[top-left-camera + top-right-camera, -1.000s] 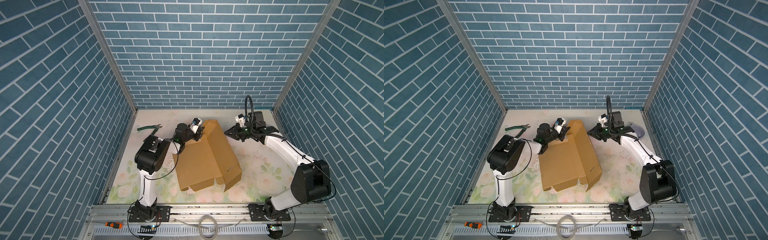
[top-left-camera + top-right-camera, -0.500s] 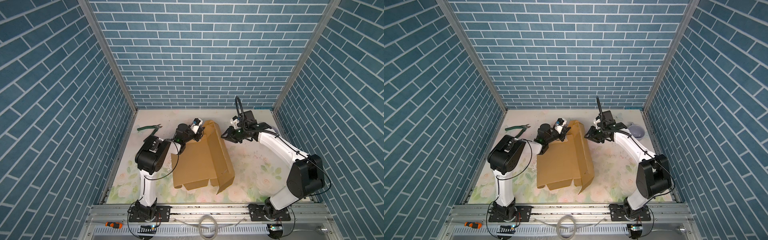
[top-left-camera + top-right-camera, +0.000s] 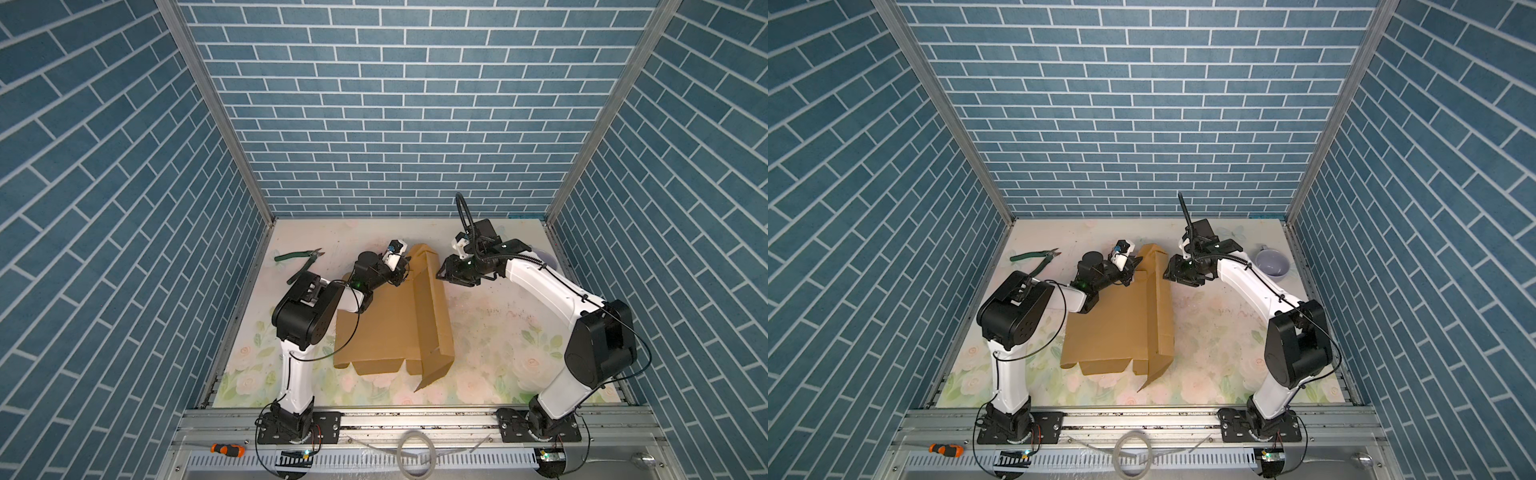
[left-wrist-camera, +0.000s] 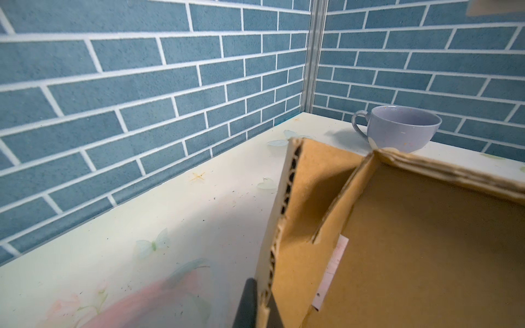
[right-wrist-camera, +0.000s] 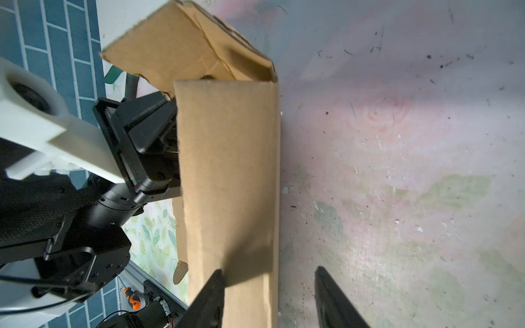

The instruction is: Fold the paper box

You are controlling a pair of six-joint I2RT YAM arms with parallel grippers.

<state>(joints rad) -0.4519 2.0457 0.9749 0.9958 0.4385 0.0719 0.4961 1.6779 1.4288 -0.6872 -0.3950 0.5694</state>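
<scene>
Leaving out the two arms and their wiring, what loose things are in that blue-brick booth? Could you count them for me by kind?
Brown cardboard box, partly folded: 1
Green-handled cutters: 1
Lavender cup: 1
Orange-handled screwdriver, on the front rail: 1
Total: 4

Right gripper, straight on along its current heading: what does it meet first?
Most likely the paper box: the open right gripper points at its raised panel's edge, one side lined up with cardboard, the other with bare mat. Depth unclear.
</scene>
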